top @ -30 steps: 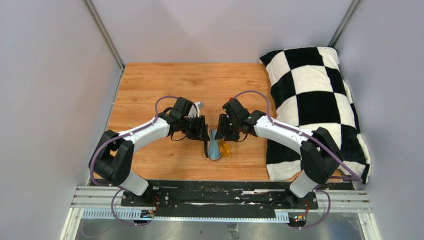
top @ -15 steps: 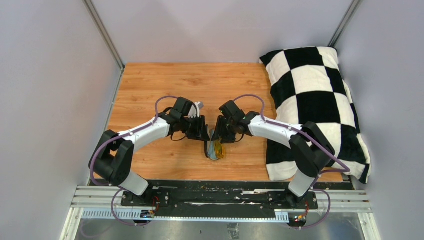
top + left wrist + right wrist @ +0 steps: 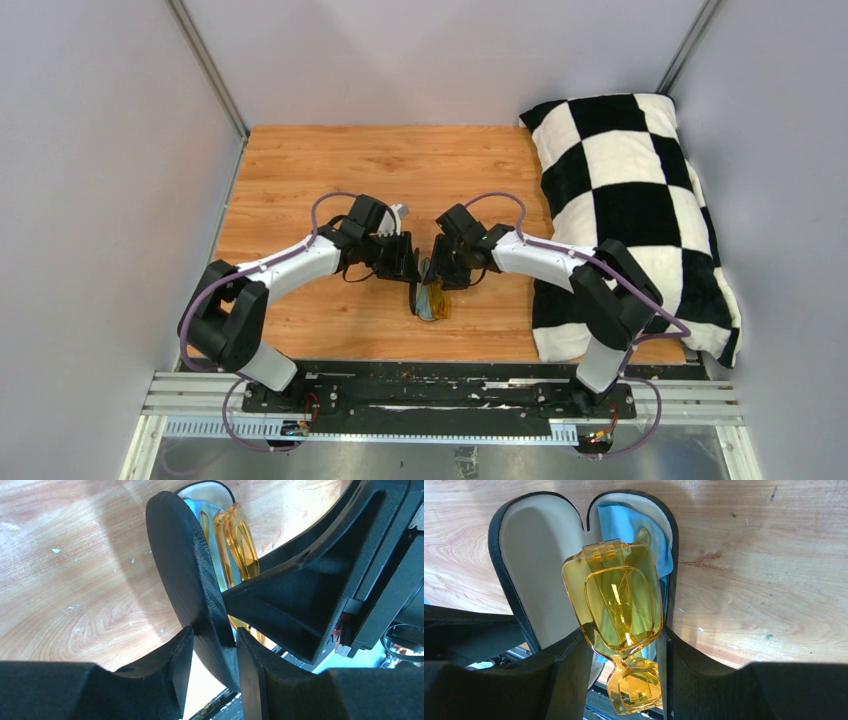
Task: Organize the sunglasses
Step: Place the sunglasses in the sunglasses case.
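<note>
The amber sunglasses [image 3: 616, 605] hang folded between the fingers of my right gripper [image 3: 624, 675], which is shut on them. They sit just over the open black case [image 3: 509, 575], above the light-blue cloth [image 3: 624, 525] that lies in its right half. My left gripper [image 3: 212, 670] is shut on the raised black lid [image 3: 185, 570] of the case, holding it upright. In the top view both grippers, left [image 3: 412, 275] and right [image 3: 440, 275], meet over the case [image 3: 424, 300] near the table's front middle, with the sunglasses [image 3: 438, 300] at its right side.
A black-and-white checkered pillow [image 3: 630, 210] lies along the right side of the wooden table [image 3: 330, 170]. Grey walls close in the left, back and right. The black mounting rail [image 3: 430, 385] runs along the near edge.
My right gripper has moved down with the sunglasses, closer to the open case. The left gripper and the lid have stayed put.
</note>
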